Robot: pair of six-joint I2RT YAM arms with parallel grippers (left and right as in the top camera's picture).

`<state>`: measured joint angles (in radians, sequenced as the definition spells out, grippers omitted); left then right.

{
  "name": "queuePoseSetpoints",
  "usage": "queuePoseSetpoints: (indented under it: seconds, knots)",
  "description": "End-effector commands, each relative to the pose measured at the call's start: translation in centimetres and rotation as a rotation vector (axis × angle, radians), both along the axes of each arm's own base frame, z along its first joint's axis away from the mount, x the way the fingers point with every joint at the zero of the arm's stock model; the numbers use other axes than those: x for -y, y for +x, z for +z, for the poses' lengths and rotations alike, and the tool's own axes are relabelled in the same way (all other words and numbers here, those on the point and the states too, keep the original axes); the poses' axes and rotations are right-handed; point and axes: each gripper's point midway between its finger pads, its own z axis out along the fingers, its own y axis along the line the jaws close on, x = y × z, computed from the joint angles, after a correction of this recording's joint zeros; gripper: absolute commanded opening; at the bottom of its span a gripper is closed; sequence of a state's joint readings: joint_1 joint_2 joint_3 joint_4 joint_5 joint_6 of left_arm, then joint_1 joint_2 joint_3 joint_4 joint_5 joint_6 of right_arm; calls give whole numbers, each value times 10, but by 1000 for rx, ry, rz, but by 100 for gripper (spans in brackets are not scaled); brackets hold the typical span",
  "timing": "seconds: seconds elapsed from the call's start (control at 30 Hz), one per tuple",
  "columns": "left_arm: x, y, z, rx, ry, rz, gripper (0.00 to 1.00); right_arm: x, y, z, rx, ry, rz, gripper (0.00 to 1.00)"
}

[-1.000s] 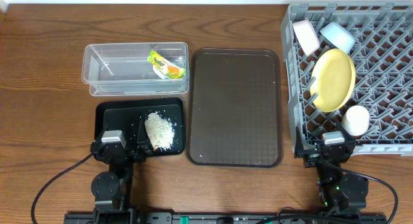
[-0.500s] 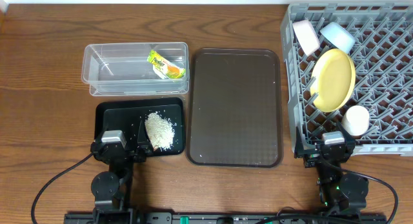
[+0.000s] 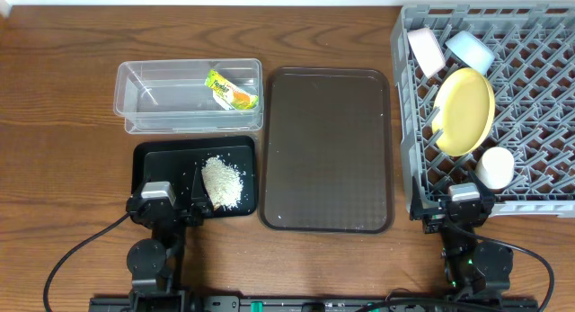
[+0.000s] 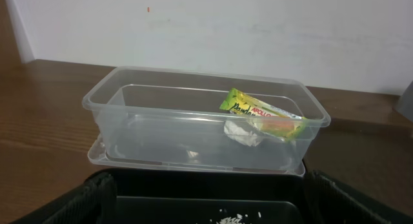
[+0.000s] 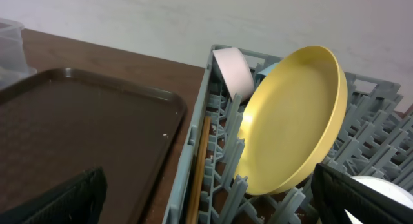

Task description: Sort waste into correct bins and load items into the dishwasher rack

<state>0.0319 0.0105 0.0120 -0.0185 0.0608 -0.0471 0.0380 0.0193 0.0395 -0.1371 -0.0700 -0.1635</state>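
The clear tub (image 3: 144, 96) holds the green, yellow and orange wrapper (image 3: 232, 90). In the left wrist view the wrapper (image 4: 261, 111) lies over a crumpled white napkin (image 4: 244, 132). The shallow black tub (image 3: 162, 164) holds the rice-like scraps (image 3: 222, 182). The grey rack (image 3: 539, 78) holds the yellow plate (image 3: 464, 110) on edge, the pinkish bowl (image 3: 426, 51), the blue bowl (image 3: 471, 51) and the white cup (image 3: 495, 166). Chopsticks (image 5: 199, 166) lie along the rack's left wall. My left gripper (image 4: 210, 211) is open and empty at the black tub's near edge. My right gripper (image 5: 210, 204) is open and empty at the rack's near left corner.
A large dark brown tray (image 3: 328, 150) lies between the tubs and the rack, with nothing on it. Bare wooden table (image 3: 54, 123) spreads left of the tubs. A white wall runs along the far edge.
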Motion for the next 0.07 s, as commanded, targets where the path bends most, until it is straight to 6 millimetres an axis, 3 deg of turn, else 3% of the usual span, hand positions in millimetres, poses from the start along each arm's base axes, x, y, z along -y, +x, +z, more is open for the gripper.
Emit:
queuePoseSetpoints:
  seconds: [0.0, 0.03]
  knots:
    - [3, -1, -15, -54, 13, -17, 95, -1, 0, 0, 2, -7, 3, 99]
    - [3, -1, -15, -54, 13, -17, 95, -1, 0, 0, 2, -7, 3, 99]
